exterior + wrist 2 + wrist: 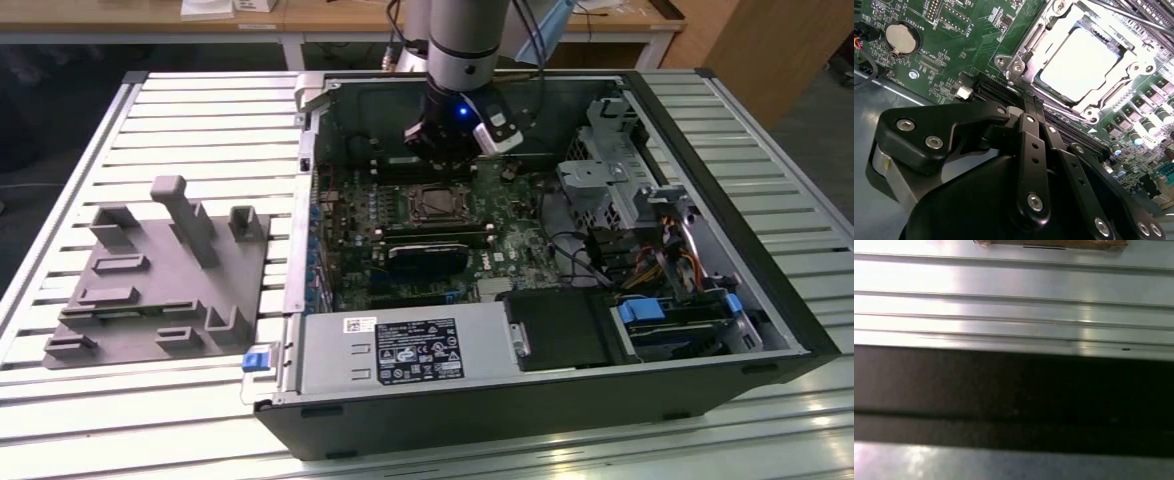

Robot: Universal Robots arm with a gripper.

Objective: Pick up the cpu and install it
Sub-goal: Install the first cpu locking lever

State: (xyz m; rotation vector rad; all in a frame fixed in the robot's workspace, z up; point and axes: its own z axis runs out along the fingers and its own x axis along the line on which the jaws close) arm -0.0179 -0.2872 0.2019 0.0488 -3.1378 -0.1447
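The open computer case (534,260) lies on its side on the slatted metal desk (200,130), and the arm reaches down into it from the 12 o'clock edge of the exterior view. The end effector (447,150) hangs just above the motherboard (400,235), at 12 o'clock from the socket frame (437,203) and near it. In the second wrist view the cpu (1081,62) sits flat inside that socket frame (1019,65), its silvery top plate bright under glare and the metal frame around its edges; the end effector's black linkage (1029,150) stands in front of it, apart from the chip. The end effector is shut, and nothing shows in its hold. On the desk at 9 o'clock from the case, close beside it, lies the grey fixture plate (154,275) with its upright blocks.
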